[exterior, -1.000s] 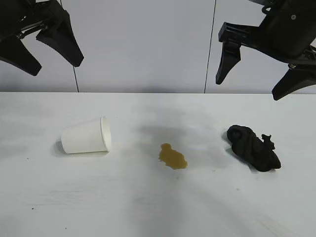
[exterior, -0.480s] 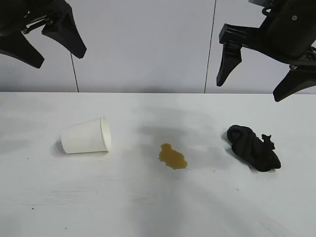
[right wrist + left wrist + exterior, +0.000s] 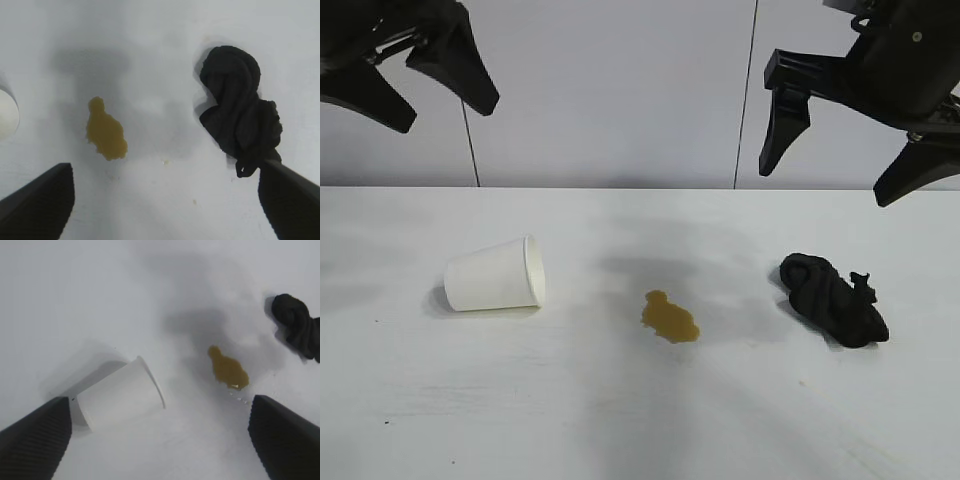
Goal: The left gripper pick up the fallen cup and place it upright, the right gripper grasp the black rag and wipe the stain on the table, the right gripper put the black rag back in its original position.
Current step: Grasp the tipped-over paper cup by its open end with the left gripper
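The white paper cup (image 3: 495, 275) lies on its side at the left of the table (image 3: 620, 420), rim toward the middle; it also shows in the left wrist view (image 3: 120, 392). The yellowish-brown stain (image 3: 669, 317) is at the table's middle, seen also in both wrist views (image 3: 228, 368) (image 3: 105, 131). The black rag (image 3: 833, 300) lies bundled at the right (image 3: 240, 112). My left gripper (image 3: 448, 115) hangs open high above the cup. My right gripper (image 3: 828, 180) hangs open high above the rag. Both are empty.
A pale wall with two vertical seams (image 3: 747, 95) stands behind the table. A few small droplets (image 3: 240, 399) lie beside the stain.
My left gripper has risen a little and shifted slightly right. The right gripper, cup, stain and rag have not moved.
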Robot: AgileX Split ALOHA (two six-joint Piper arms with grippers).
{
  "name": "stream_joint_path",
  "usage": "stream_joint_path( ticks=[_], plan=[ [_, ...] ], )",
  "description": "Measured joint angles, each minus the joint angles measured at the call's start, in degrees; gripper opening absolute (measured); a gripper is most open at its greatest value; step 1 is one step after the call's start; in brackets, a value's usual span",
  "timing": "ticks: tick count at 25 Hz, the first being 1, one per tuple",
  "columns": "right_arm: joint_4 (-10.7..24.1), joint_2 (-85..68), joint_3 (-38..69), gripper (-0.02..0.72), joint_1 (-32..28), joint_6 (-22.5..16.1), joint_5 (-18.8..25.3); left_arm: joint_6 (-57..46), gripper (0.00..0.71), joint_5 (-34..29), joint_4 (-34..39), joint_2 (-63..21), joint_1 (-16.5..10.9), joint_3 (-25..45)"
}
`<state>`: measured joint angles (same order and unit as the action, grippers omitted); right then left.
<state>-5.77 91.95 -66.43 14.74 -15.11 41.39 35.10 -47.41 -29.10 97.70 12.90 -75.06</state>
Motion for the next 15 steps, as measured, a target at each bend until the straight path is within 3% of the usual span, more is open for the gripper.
stream_joint_path(
  ticks=[3,8,15],
  plan=[
    [0.00,0.00,0.00,0.694,0.00,0.00,0.71,7.42,0.694,-1.17,5.58,3.09,3.36,-0.01],
    [0.00,0.00,0.00,0.694,0.00,0.00,0.89,14.13,0.694,3.49,17.72,7.29,8.82,-0.31],
    [0.00,0.00,0.00,0.694,0.00,0.16,0.89,14.78,0.694,8.21,22.57,13.84,9.67,-0.38]
  ],
)
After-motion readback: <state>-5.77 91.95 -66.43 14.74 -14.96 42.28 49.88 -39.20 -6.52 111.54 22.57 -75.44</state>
